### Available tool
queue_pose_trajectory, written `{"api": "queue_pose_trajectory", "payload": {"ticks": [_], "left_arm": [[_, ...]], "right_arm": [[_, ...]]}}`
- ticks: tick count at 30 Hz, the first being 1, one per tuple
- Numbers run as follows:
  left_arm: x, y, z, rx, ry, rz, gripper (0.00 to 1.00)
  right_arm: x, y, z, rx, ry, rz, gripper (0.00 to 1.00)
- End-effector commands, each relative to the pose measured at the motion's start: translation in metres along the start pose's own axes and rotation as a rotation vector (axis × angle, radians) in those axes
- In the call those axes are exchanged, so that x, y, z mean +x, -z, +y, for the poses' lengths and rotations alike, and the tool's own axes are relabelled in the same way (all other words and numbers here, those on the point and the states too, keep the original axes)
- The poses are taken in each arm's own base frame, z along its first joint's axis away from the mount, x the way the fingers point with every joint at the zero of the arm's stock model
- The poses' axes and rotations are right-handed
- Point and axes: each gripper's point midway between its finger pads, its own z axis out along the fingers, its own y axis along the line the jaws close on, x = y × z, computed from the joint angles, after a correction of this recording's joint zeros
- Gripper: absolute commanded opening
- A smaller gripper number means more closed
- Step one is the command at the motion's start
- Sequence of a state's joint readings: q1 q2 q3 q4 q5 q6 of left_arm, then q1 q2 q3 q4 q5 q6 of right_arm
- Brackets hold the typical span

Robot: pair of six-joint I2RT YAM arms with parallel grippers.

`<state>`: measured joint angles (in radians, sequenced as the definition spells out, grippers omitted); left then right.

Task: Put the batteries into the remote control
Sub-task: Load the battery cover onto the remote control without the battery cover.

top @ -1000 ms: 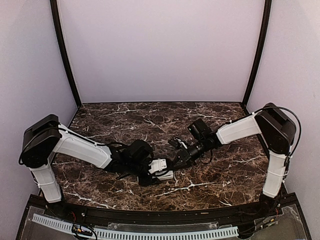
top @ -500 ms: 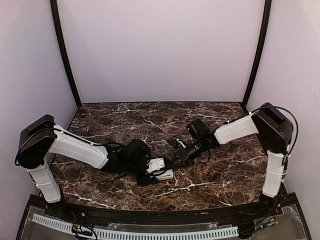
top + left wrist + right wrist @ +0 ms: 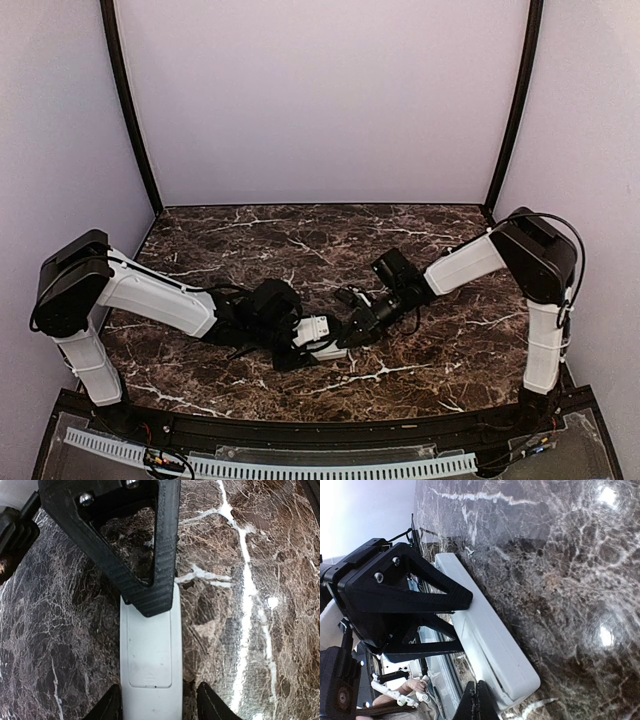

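Left tool (image 3: pixel 160 707) half-open astride the slim white rectangular plastic remote control (image 3: pixel 487 630) lying back-up on the dark marble worktop (image 3: pixel 260 640), clamp unconfirmed; right tool (image 3: pixel 150 607) shut, tip at its closed battery cover (image 3: pixel 150 652); risk: a shove skids the unclamped remote control or slips off.

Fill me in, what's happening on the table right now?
Both arms are working on the white remote control, which lies back-up on the marble table. The left gripper straddles one end, a finger on each side; whether it is clamped tight is unclear. The right gripper is shut, and its tip appears to touch one end of the battery cover, which is closed. No batteries are in view, so none looks loaded yet.
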<state>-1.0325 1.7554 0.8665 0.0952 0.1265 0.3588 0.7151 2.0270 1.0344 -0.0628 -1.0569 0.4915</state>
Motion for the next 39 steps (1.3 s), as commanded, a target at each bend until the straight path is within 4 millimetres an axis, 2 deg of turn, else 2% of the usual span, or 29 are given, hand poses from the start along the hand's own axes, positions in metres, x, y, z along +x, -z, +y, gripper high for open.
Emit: {"api": "queue_pose_trajectory", "payload": {"ticks": [1, 4, 11, 17, 20, 21, 24, 25, 28, 31, 36, 39], "left_arm": [[0.004, 0.006, -0.006, 0.017, 0.000, 0.015, 0.50], [0.003, 0.008, -0.006, 0.015, 0.004, 0.015, 0.50], [-0.010, 0.025, -0.002, -0.010, 0.008, -0.026, 0.51], [-0.024, 0.049, 0.008, -0.064, 0.085, -0.068, 0.51], [-0.034, 0.057, 0.009, -0.065, 0.192, -0.125, 0.44], [-0.036, 0.055, 0.007, -0.051, 0.207, -0.131, 0.42], [-0.037, 0.046, 0.011, -0.060, 0.268, -0.128, 0.23], [-0.032, 0.039, 0.012, -0.063, 0.275, -0.103, 0.21], [-0.035, 0.025, 0.017, -0.068, 0.278, -0.081, 0.13], [-0.045, 0.019, 0.014, -0.034, 0.269, -0.098, 0.11], [-0.050, 0.009, 0.019, -0.050, 0.249, -0.098, 0.08], [-0.061, 0.009, 0.020, -0.039, 0.234, -0.121, 0.07]], "right_arm": [[-0.010, 0.014, 0.033, 0.018, 0.073, -0.043, 0.00], [-0.014, 0.023, 0.048, 0.032, 0.097, -0.073, 0.00], [-0.006, 0.027, 0.029, 0.128, 0.030, -0.096, 0.00], [-0.010, 0.034, 0.031, 0.181, 0.028, -0.146, 0.00], [-0.009, 0.033, 0.025, 0.184, 0.016, -0.156, 0.00], [-0.008, 0.031, 0.021, 0.184, 0.007, -0.156, 0.00], [-0.008, 0.026, 0.016, 0.163, -0.011, -0.154, 0.00], [-0.008, 0.025, 0.015, 0.157, -0.015, -0.156, 0.00], [-0.009, 0.026, 0.012, 0.173, -0.021, -0.168, 0.03], [-0.007, 0.029, 0.005, 0.210, -0.030, -0.175, 0.08], [-0.001, 0.027, -0.006, 0.231, -0.051, -0.163, 0.08], [0.000, 0.025, -0.008, 0.224, -0.055, -0.163, 0.08]]}}
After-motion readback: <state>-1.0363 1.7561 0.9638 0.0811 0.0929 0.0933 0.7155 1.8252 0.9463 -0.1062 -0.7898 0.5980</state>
